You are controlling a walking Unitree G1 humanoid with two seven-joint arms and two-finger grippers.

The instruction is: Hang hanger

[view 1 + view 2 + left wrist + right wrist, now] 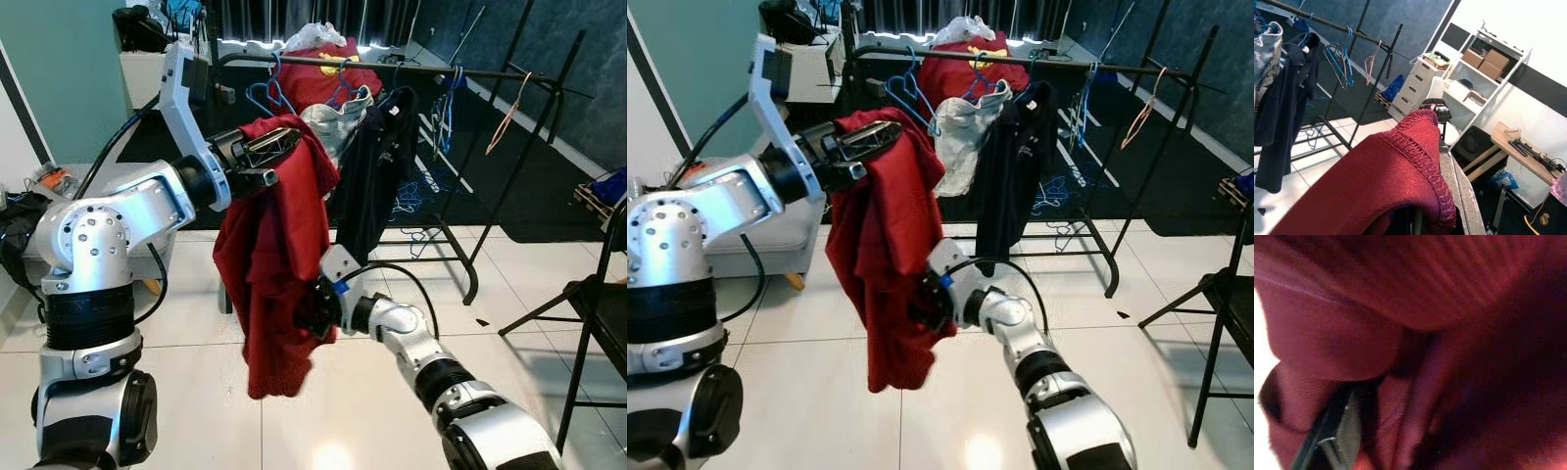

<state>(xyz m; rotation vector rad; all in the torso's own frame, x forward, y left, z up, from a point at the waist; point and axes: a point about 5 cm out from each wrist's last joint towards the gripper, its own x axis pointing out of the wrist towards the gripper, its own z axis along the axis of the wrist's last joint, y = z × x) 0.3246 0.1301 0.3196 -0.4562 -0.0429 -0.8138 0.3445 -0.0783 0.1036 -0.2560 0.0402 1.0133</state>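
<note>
A red garment (274, 264) hangs in folds from my raised left gripper (279, 147), which is shut on its top edge; no hanger can be seen inside it. In the left wrist view the garment's stitched hem (1415, 152) lies over the finger. My right gripper (312, 313) is pushed into the cloth lower down and is buried in it. The right wrist view is close on red folds (1425, 308) with one dark finger (1337, 431) showing. Behind stands the black clothes rack (431, 69) with blue hangers (269, 93).
On the rack hang a dark jacket (377, 176), a grey garment (338, 122) and another red top (313, 78). A black folding chair (598, 304) stands at the right. A grey seat (774, 235) sits at the left. White tiled floor lies in front.
</note>
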